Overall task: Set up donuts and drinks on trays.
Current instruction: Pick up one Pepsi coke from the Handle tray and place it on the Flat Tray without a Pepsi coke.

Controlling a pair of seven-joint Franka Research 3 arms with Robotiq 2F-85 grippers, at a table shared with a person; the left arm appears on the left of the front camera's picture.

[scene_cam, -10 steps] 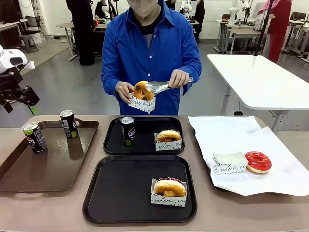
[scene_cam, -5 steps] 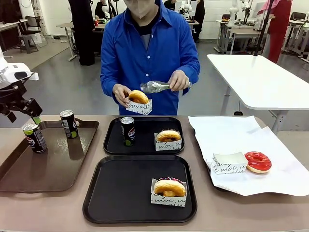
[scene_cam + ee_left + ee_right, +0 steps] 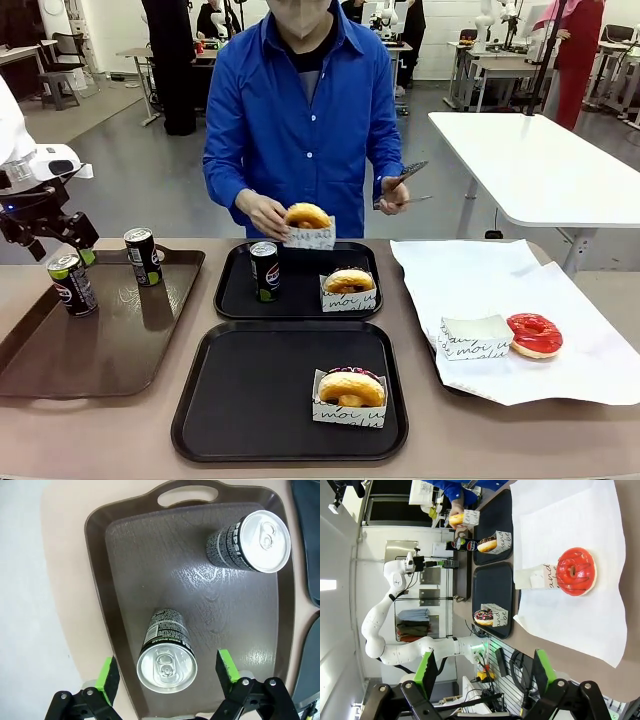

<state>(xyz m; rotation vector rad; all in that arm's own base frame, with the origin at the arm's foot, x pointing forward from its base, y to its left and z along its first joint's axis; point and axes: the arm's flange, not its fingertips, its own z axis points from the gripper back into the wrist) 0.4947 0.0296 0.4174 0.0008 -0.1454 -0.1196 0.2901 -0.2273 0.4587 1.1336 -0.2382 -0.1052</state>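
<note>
Front view: the worktop point(image 3: 100, 430) carries a white paper sheet point(image 3: 480, 280) at the right, a brown tray point(image 3: 100, 350) at the left and two black trays in the middle, the near tray point(image 3: 250, 400) and the far tray point(image 3: 300, 295).

The left gripper point(image 3: 62, 250) hangs over the brown tray's far left corner. In the left wrist view its fingers are spread wide on either side of one can point(image 3: 166, 652) without touching it. The right gripper point(image 3: 485, 672) is spread too, with nothing in it.

Each black tray has a boxed donut, one near point(image 3: 350, 392) and one far point(image 3: 349, 287). The person's hand point(image 3: 262, 212) holds a third boxed donut point(image 3: 308, 225) above the far tray. A red donut point(image 3: 534, 334) lies on the paper, touching an empty box point(image 3: 476, 337).

A second can point(image 3: 143, 256) stands on the brown tray and a third can point(image 3: 265, 270) on the far tray.
</note>
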